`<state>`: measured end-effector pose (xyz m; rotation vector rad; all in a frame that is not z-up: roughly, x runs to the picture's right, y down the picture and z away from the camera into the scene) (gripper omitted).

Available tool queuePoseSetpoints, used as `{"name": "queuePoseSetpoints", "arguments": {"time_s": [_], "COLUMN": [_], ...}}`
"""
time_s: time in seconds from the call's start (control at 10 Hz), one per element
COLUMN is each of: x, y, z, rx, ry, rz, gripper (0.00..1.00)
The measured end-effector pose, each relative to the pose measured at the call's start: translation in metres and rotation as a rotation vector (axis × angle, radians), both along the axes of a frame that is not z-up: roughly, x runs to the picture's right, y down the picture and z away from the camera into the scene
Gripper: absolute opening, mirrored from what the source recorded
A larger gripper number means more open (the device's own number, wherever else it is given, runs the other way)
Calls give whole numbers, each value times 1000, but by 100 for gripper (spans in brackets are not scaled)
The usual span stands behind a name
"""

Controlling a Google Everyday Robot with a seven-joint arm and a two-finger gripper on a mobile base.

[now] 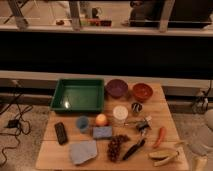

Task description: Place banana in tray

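Note:
The banana (163,156) is pale yellow and lies flat at the table's front right corner. The dark-green tray (79,81) sits at the back left of the table with nothing in it. My gripper (196,154) comes in low at the right edge, just right of the banana and apart from it. Its pale fingers (192,147) stand open with nothing between them. The arm (208,120) rises behind it along the right edge of the view.
A purple bowl (116,88) and an orange bowl (142,91) stand right of the tray. Mid-table are a white cup (120,113), blue cup (82,123), orange fruit (101,119) and blue sponge (102,132). Grapes (116,146) and a red pepper (160,136) lie near the banana.

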<state>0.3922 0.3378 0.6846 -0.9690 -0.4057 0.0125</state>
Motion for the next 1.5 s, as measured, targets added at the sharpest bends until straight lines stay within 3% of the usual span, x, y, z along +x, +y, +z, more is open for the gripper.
{"name": "queuePoseSetpoints", "arguments": {"time_s": [0.3,0.8,1.5], "x": [2,13,-8], "y": [2,10,10], "z": [10,35,30], "rx": [12,1,19], "ry": [-16,-49,-100], "rz": [40,122,163], "gripper": [80,80,80]}}
